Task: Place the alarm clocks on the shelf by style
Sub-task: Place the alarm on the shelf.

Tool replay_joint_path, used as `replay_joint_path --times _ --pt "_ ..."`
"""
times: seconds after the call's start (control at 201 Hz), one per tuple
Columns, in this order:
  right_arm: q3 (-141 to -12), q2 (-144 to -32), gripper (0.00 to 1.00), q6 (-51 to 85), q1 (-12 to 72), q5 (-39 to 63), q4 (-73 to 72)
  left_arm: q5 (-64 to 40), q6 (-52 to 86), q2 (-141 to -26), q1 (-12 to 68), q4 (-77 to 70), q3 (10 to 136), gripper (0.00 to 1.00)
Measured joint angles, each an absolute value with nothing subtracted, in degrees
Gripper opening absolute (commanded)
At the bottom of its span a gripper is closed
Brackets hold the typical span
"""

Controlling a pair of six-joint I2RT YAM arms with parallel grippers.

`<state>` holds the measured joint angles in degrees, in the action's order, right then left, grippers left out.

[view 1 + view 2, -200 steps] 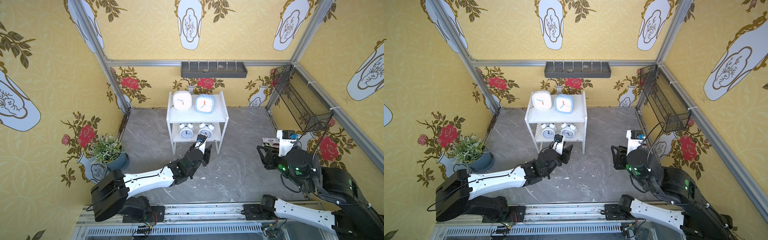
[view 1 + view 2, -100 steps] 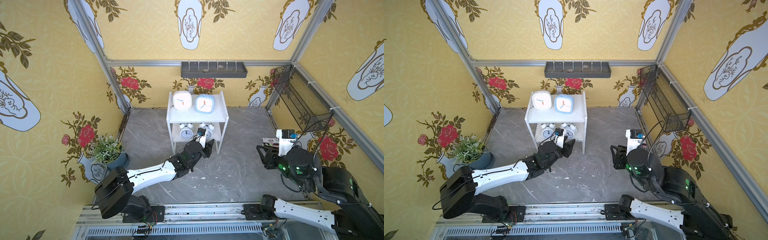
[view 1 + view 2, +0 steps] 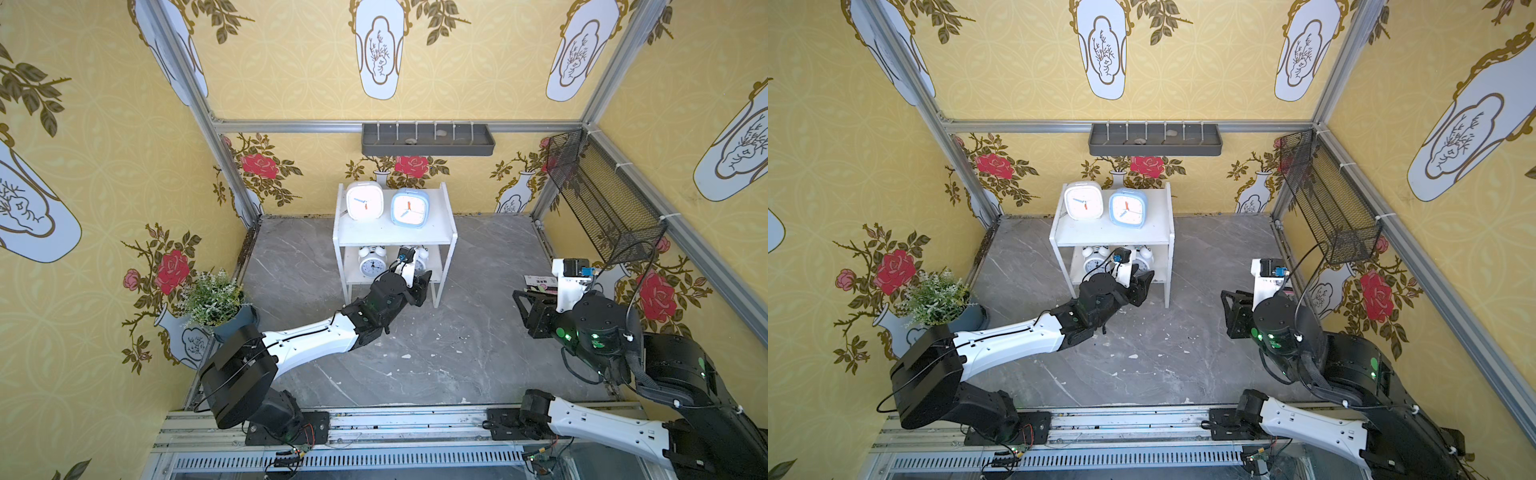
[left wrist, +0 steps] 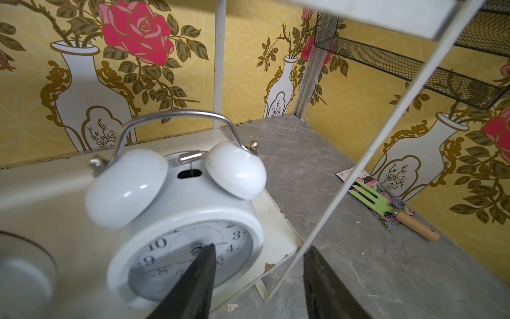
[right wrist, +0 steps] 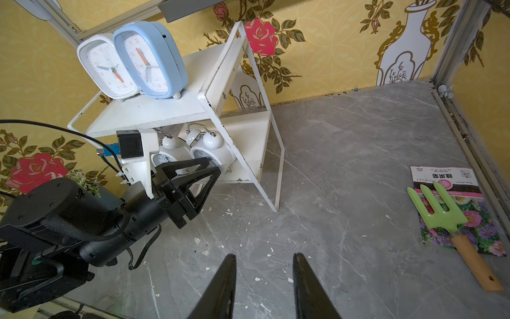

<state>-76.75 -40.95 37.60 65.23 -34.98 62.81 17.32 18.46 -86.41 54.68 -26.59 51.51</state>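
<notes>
Both top views: shelf (image 3: 395, 237) holds white square clock (image 3: 365, 200) and blue square clock (image 3: 1128, 208) above, twin-bell clocks (image 3: 372, 262) below.
Left wrist: left gripper (image 4: 259, 247) parted, empty, just before nearest twin-bell clock (image 4: 190, 221) (dial facing it).
Right wrist: right gripper (image 5: 265, 255) parted, empty, above floor (image 5: 345, 193).

White two-tier shelf (image 3: 395, 237), upright. On its top board, standing side by side, faces forward: white rounded-square clock (image 3: 364, 200), light blue rounded-square clock (image 3: 409, 208). On its lower board, upright, side by side: first twin-bell clock (image 3: 372, 262), second twin-bell clock (image 5: 211, 154), both round and white.
</notes>
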Motion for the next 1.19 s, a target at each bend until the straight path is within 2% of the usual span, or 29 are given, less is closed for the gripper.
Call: replay_joint_path --times 0.652,0.727,0.777,0.901,1.055,1.105,1.195 --pt "-77.1 -40.9 0.36 37.7 65.2 -35.0 63.0 14.7 19.2 -87.4 54.3 -27.8 50.6 0.59" --pt "-77.1 -40.9 0.36 37.7 65.2 -35.0 63.0 14.5 19.6 -86.8 54.3 -27.8 49.7 0.64" --pt "-77.1 -40.9 0.36 37.7 65.2 -35.0 63.0 14.4 19.6 -86.3 54.5 -27.8 49.1 0.73" --pt "-76.9 -40.7 0.37 37.7 65.2 -35.0 62.9 14.5 19.9 -84.3 56.5 -27.9 46.8 0.86" --pt "-75.4 -40.3 0.49 38.0 65.2 -35.2 62.8 14.9 18.5 -79.2 61.3 -27.0 42.2 0.94" --pt "-74.6 -40.6 0.56 39.1 65.3 -35.9 62.8 15.9 18.5 -74.9 62.4 -25.1 40.1 0.99" --pt "-71.8 -41.5 0.66 40.8 65.5 -37.7 62.8 19.3 20.7 -65.8 63.1 -19.8 37.5 0.99"
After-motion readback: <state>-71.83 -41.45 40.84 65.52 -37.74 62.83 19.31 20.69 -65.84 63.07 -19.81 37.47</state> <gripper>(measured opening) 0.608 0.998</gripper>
